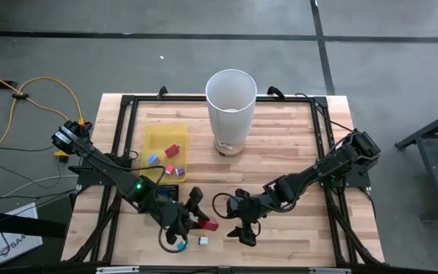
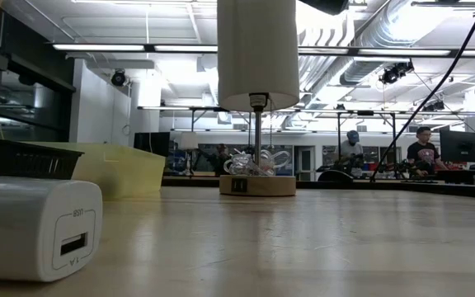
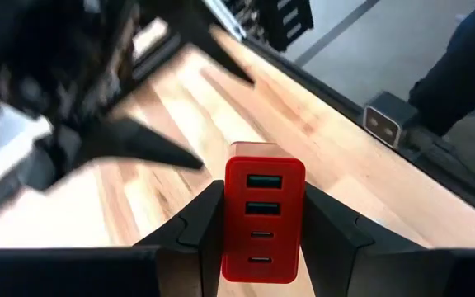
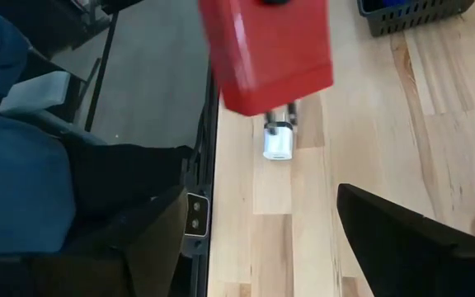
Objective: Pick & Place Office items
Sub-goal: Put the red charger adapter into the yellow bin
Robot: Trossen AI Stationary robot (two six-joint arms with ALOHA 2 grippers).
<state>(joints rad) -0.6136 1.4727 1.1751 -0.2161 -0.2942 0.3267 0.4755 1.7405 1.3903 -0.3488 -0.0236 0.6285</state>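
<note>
My left gripper (image 1: 198,219) is shut on a red USB charger (image 3: 264,216) near the table's front edge, left of centre. My right gripper (image 1: 241,224) stands open just to the right of it, fingers wide apart with nothing between them. In the right wrist view the red charger (image 4: 266,49) hangs in front of my right gripper (image 4: 279,247). A small white charger (image 4: 278,145) lies on the wood beyond it, near the front edge (image 1: 203,240). The low view shows the white charger (image 2: 35,227) resting on the table, its port side facing that camera. My left gripper pinches the red charger between its two fingers (image 3: 203,235), which press on two opposite side faces (image 3: 231,239). The face with the ports (image 3: 264,206) looks back at the wrist. The fingers come slanting down from the table's left. The charger looks lifted clear of the wood.
A yellow tray (image 1: 166,137) with several tiny pieces lies at the back left, and a black mesh tray (image 1: 167,193) lies nearer, beside my left arm. A tall white lamp (image 1: 231,106) stands on a wooden base at the back centre. A small light blue piece (image 1: 179,246) lies by the front edge.
</note>
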